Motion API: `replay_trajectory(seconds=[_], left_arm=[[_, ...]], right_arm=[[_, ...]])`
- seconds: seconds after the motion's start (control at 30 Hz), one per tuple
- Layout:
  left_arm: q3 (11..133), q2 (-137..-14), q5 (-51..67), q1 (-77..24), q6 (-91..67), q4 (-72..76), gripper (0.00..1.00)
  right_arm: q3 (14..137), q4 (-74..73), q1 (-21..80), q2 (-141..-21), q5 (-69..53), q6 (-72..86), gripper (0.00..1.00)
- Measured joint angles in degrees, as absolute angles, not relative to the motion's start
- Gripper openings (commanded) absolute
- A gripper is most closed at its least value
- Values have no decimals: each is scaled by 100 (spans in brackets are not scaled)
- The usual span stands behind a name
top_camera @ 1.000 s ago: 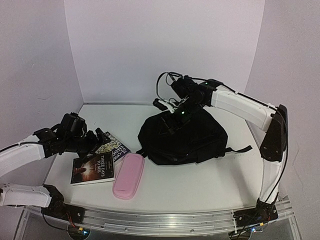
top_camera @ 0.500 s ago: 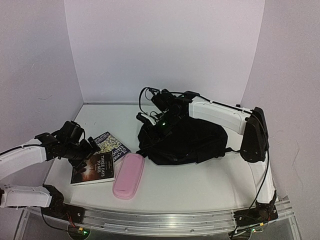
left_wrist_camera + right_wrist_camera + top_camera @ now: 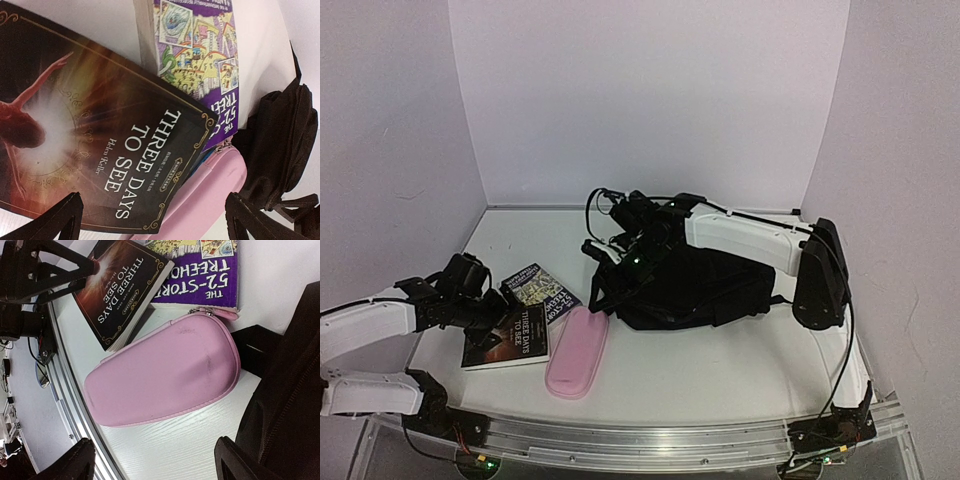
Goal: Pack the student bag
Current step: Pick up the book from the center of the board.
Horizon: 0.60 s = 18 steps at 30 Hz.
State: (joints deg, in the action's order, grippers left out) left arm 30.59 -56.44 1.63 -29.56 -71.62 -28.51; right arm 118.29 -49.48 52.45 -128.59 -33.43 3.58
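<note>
The student bag (image 3: 710,285), a soft black backpack, lies slumped at the table's middle right. Its left edge shows in the right wrist view (image 3: 292,405) and the left wrist view (image 3: 285,135). My right gripper (image 3: 605,272) hangs open over the bag's left end, with the pink pencil case (image 3: 160,375) and bare table between its fingers (image 3: 155,461). My left gripper (image 3: 502,318) is open just over the dark book "Three Days to See" (image 3: 100,125), its fingers either side of the book's lower corner (image 3: 155,222). Nothing is held.
A purple book (image 3: 546,288) lies partly under the dark book (image 3: 510,337) and next to the pink case (image 3: 577,351). A bag strap (image 3: 800,298) trails right. The metal rail (image 3: 650,440) runs along the near edge. White walls close in the back and sides.
My right arm has swung left and down across the bag to its left end. The left gripper has dropped lower and nearer over the dark book. Both stayed open.
</note>
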Motion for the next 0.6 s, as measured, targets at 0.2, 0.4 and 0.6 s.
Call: replay_trajectory(seconds=[0.2,0.4,0.6], left_arm=[[2896,-5473,24,-2948,-7218,-2944,100],[3536,-6111,-27,-2297,-6812,-2680,100],[4058,-7193,465,-1198,-6285,-1994,91]], right_arm=[[11839,-4934,5245,-12884,-3352,373,82],[11839,-4930,5245,-12884,-3350,372,82],[11819,-4924,5245,-12884,-3330,347,82]])
